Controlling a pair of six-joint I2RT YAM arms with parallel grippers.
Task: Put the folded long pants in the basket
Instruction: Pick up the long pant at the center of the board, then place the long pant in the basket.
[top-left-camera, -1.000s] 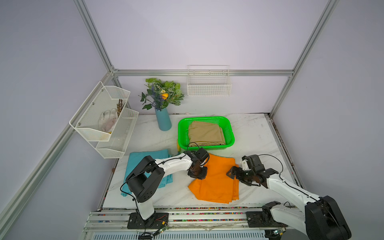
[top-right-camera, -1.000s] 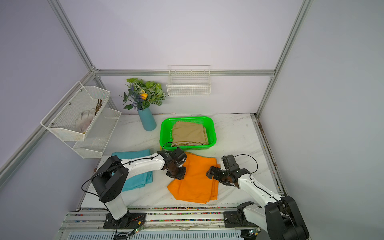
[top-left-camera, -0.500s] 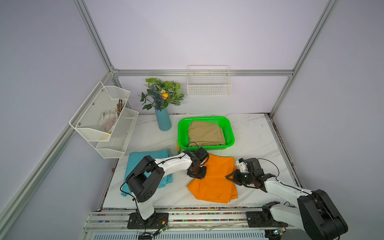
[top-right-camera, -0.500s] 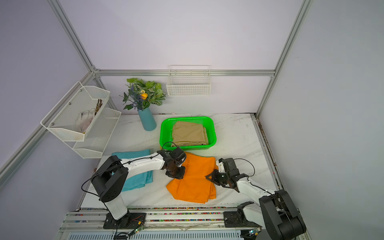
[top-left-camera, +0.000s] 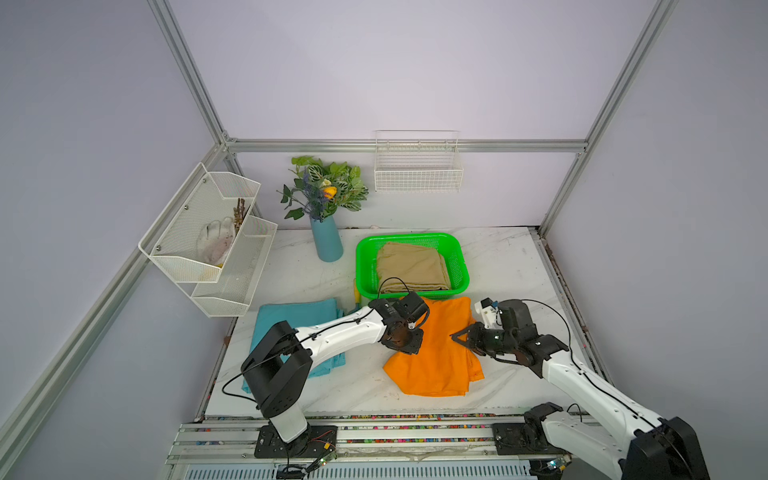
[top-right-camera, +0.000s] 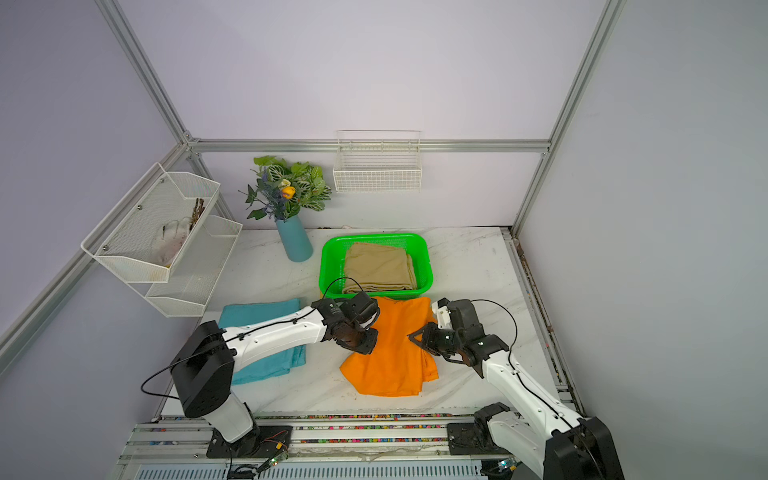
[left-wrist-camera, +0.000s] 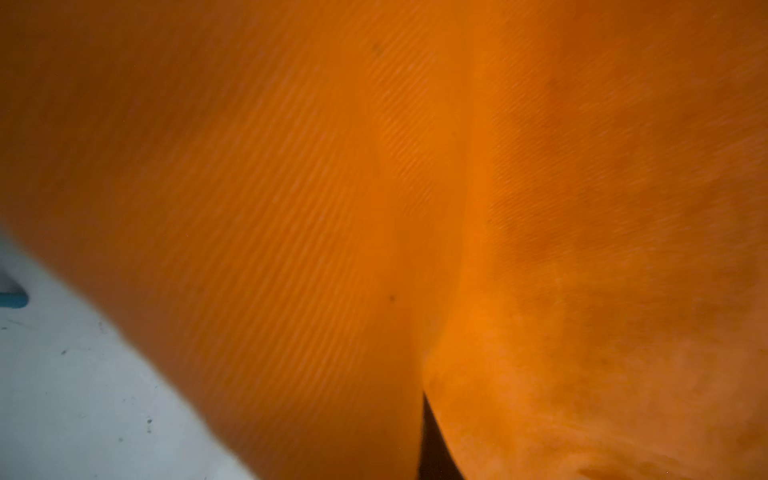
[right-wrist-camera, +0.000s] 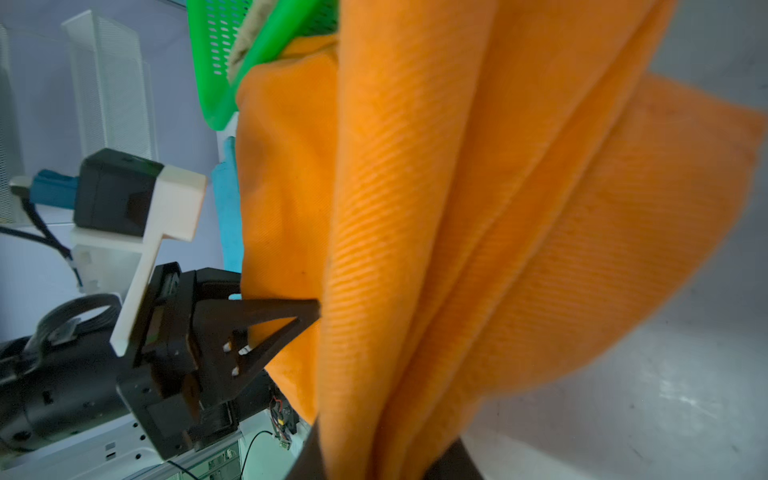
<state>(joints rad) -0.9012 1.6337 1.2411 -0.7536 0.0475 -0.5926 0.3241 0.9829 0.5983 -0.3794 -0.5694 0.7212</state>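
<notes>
The orange pants (top-left-camera: 436, 361), a ribbed soft cloth folded into a rough rectangle, are being lifted off the white marbled surface (top-left-camera: 511, 266), their far edge against the near wall of the basket (top-left-camera: 361, 266). The basket is a shallow green plastic tray with perforated walls and rounded corners. The tan pants (top-left-camera: 411, 266) are already laid in it as a flat fold. The teal pants (top-left-camera: 291, 320) are spread flat on the surface at the left, close to the basket and partly covered by the left arm.

The left tool (top-left-camera: 409, 347) is pressed together on the left edge of the orange pants. In the right wrist view one dark triangular finger (right-wrist-camera: 266, 320) is seen against the cloth. The right tool (top-left-camera: 457, 336) is closed on the right edge, where the layers are gathered into long ridges that run down between its jaws.

A second earlier the right tool's jaws were spread beside that edge and the cloth lay flatter. The left tool is found a little higher than then.

A blue vase (top-left-camera: 327, 243) of leafy flowers is placed left of the basket at the back. A white wire basket (top-left-camera: 417, 174) is hung on the rear wall, and a white two-tier mesh rack (top-left-camera: 208, 232) is fixed to the left wall.
</notes>
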